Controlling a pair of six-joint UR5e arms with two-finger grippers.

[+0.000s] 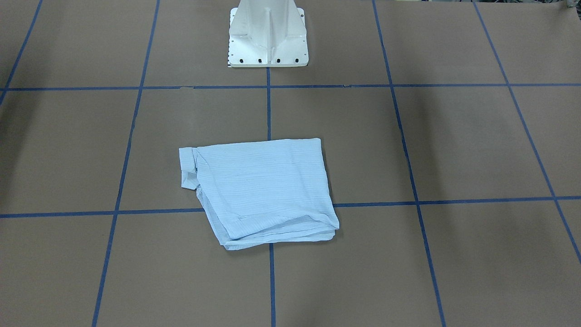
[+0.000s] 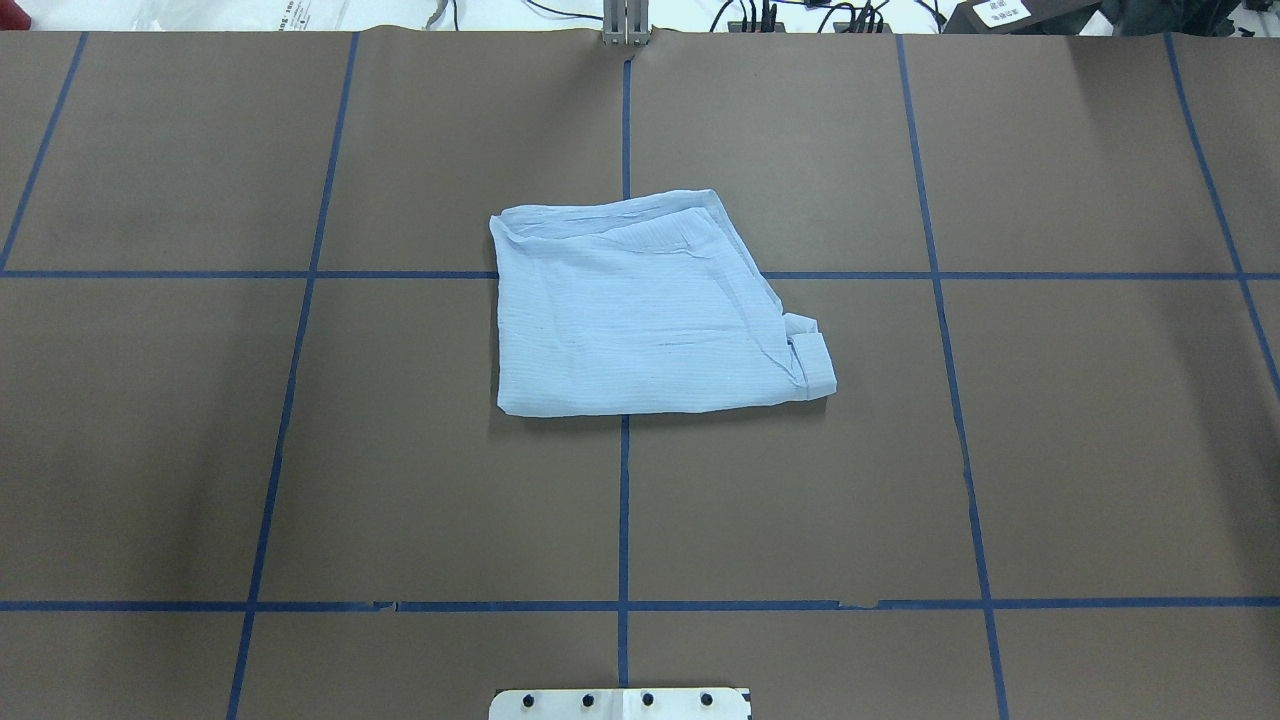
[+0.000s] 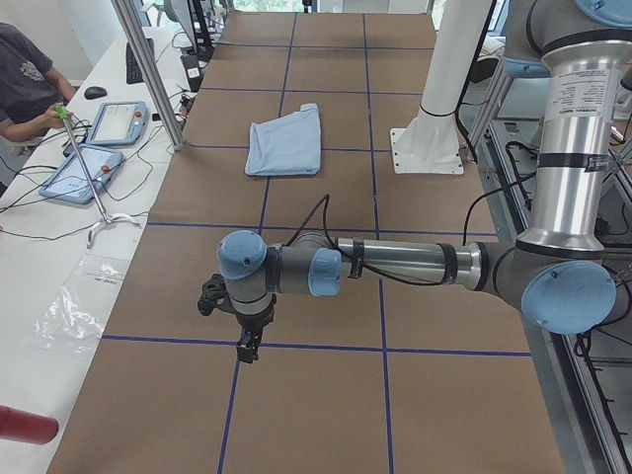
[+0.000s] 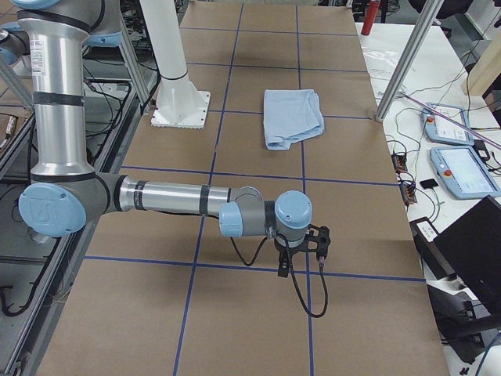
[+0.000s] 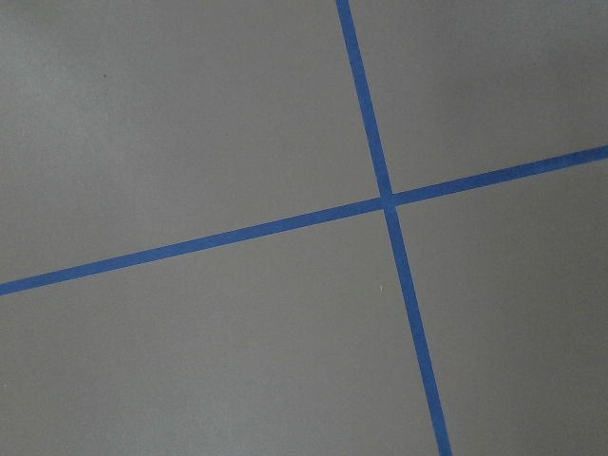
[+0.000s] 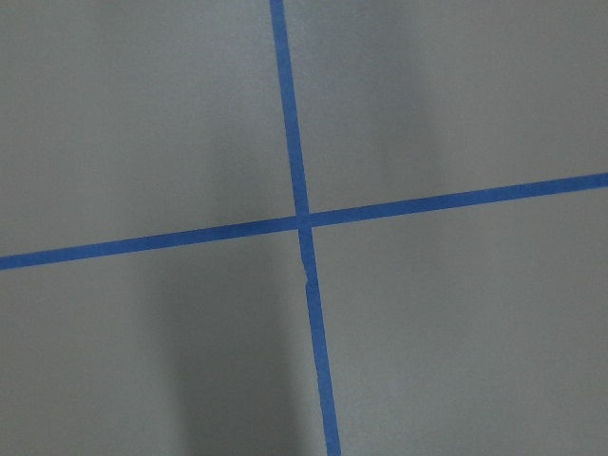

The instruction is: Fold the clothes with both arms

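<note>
Here the brown table (image 2: 200, 450), gridded with blue tape (image 2: 623, 500), carries the folded shirt (image 2: 640, 325) flat near its middle, in front of the white pedestal (image 1: 268, 41). The left gripper (image 3: 247, 348) and right gripper (image 4: 283, 266) hang over the table's far ends, well apart from the shirt; whether either is open I cannot tell. A white bench (image 3: 39, 257) alongside holds what seem to be tablets (image 3: 117, 122), with a person (image 3: 25, 79) seated there.

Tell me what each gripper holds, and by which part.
Nothing is held. The shirt lies folded on the table, while the left gripper and the right gripper hang over bare surface far from it.
</note>
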